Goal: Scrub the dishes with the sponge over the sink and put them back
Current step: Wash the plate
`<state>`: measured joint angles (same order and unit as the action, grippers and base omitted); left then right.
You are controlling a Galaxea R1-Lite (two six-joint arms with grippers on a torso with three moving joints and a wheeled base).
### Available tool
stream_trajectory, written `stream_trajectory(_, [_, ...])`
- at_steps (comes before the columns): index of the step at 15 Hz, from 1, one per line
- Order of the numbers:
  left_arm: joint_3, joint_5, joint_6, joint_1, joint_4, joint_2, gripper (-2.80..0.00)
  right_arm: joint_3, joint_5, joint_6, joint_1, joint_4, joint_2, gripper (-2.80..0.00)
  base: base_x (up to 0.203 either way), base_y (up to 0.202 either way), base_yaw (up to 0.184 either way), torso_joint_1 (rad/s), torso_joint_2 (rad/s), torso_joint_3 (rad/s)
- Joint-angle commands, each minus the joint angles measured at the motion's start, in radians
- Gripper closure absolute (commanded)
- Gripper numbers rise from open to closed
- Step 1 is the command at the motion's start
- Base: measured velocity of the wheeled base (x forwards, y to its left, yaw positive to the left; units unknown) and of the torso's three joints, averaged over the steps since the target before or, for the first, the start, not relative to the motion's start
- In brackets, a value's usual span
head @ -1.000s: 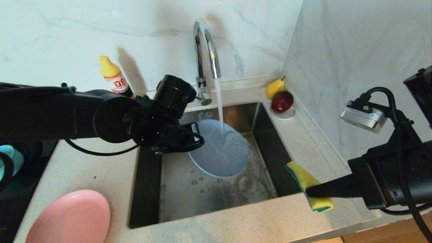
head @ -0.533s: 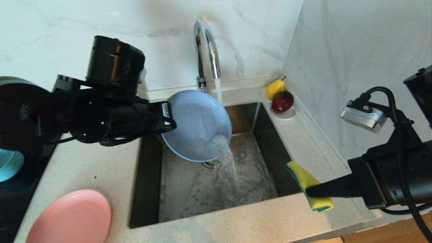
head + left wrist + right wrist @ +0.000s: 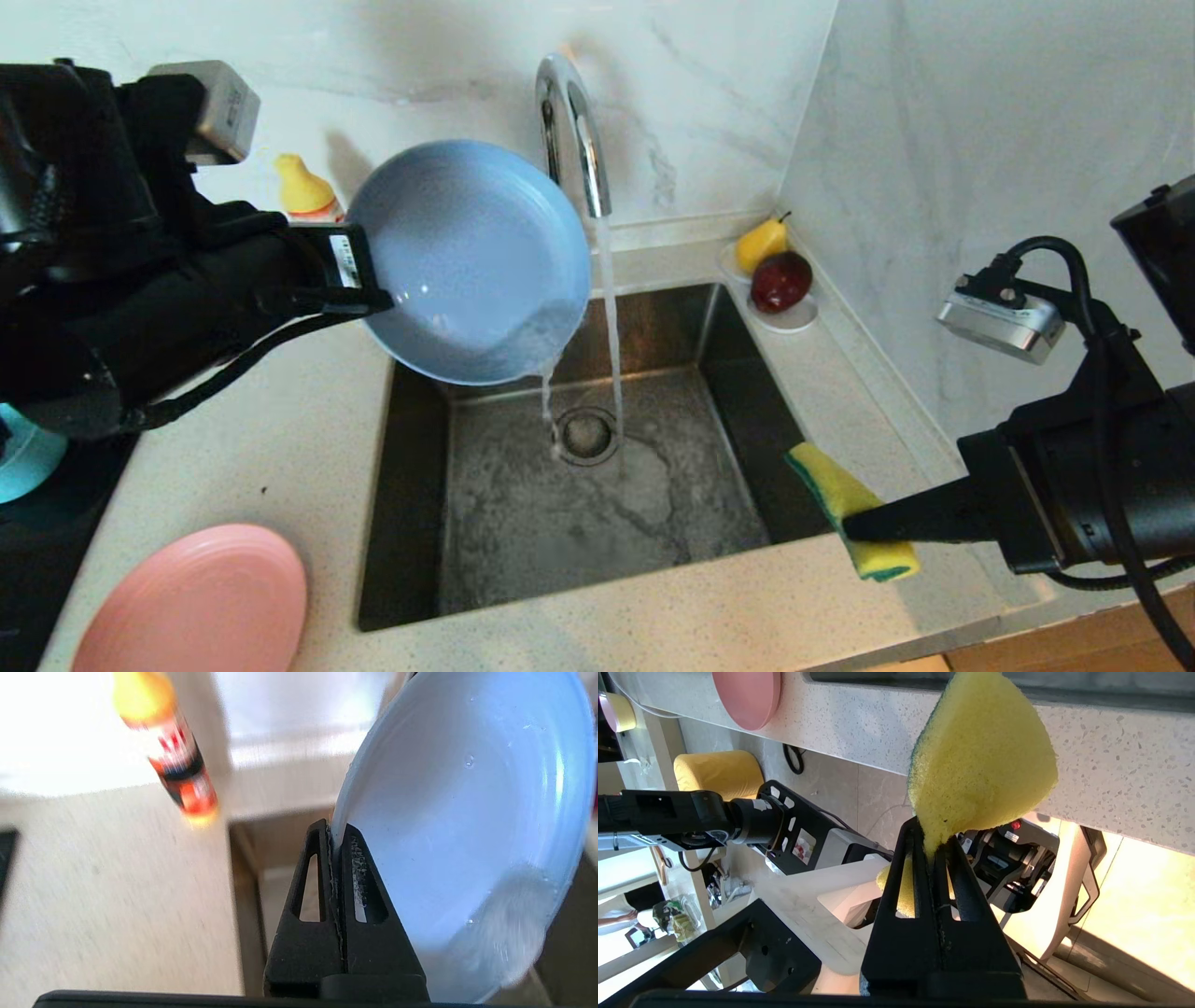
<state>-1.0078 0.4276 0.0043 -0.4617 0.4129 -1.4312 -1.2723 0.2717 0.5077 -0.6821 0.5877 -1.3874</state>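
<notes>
My left gripper (image 3: 373, 301) (image 3: 334, 830) is shut on the rim of the grey-blue plate (image 3: 471, 261) (image 3: 458, 826), held tilted above the back left of the sink (image 3: 495, 560). Water runs off the plate's low edge toward the drain (image 3: 586, 434). At the sink's front right corner my right gripper (image 3: 851, 530) (image 3: 931, 851) is shut on the yellow sponge (image 3: 845, 504) (image 3: 980, 760) with its green layer, holding it above the counter edge. The pink plate (image 3: 196, 602) lies on the counter at front left. A teal bowl (image 3: 23, 457) shows partly at the left edge.
The chrome faucet (image 3: 574, 140) runs a stream of water into the sink beside the plate. A yellow-capped bottle (image 3: 303, 191) (image 3: 180, 760) stands by the back wall. A white saucer (image 3: 792, 320) with a pear and a dark red fruit sits at back right. A black stovetop (image 3: 37, 551) lies left.
My left arm has lifted the grey-blue plate out from under the faucet stream, up and to the left, tipping it so water pours off. The right arm and sponge have stayed still.
</notes>
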Motion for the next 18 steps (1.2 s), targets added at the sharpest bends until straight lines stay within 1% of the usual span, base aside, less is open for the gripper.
stream_trajectory(1, [0.07, -0.018, 0.038, 0.003, 0.087, 0.055, 0.0, -0.002, 0.001, 0.003, 0.0, 0.003, -0.006, 0.0, 0.0, 0.0, 0.0, 0.0, 0.0, 0.0])
stream_trajectory(3, [0.139, -0.058, 0.103, 0.003, 0.193, 0.074, 0.0, -0.003, 0.003, 0.004, 0.0, 0.003, -0.012, 0.0, 0.0, 0.0, 0.0, 0.0, 0.0, 0.0])
stream_trajectory(4, [0.17, -0.067, 0.127, 0.003, 0.269, 0.074, 0.0, -0.007, 0.003, 0.006, 0.0, 0.003, -0.018, 0.0, 0.0, 0.0, 0.0, 0.0, 0.0, 0.0])
stream_trajectory(5, [0.192, -0.076, 0.151, 0.003, 0.313, 0.074, 0.0, -0.007, 0.003, 0.006, 0.0, 0.003, -0.018, 0.0, 0.0, 0.0, 0.0, 0.0, 0.0, 0.0])
stream_trajectory(6, [0.193, -0.08, 0.154, 0.003, 0.316, 0.074, 0.0, -0.008, 0.003, 0.007, -0.002, 0.003, -0.018, 0.0, 0.0, 0.0, 0.0, 0.0, 0.0, 0.0])
stream_trajectory(8, [0.258, -0.119, 0.186, 0.003, 0.43, 0.08, 0.0, -0.007, 0.003, 0.008, -0.002, 0.003, -0.019, 0.0, 0.0, 0.0, 0.0, 0.0, 0.0, 0.0])
stream_trajectory(13, [0.272, -0.129, 0.188, 0.003, 0.441, 0.104, 0.0, -0.011, 0.003, 0.008, -0.004, 0.003, -0.015, 0.0, 0.0, 0.0, 0.0, 0.0, 0.0, 0.0])
stream_trajectory(15, [0.296, -0.163, 0.169, 0.003, 0.41, 0.146, 0.0, -0.02, 0.004, 0.008, -0.01, 0.004, -0.006, 0.0, 0.0, 0.0, 0.0, 0.0, 0.0, 0.0])
stream_trajectory(16, [0.324, -0.168, 0.146, 0.003, 0.385, 0.145, 0.0, -0.021, 0.004, 0.008, -0.01, 0.004, -0.005, 0.0, 0.0, 0.0, 0.0, 0.0, 0.0, 0.0])
stream_trajectory(18, [0.327, -0.17, 0.141, 0.003, 0.38, 0.144, 0.0, -0.021, 0.004, 0.008, -0.01, 0.004, -0.005, 0.0, 0.0, 0.0, 0.0, 0.0, 0.0, 0.0])
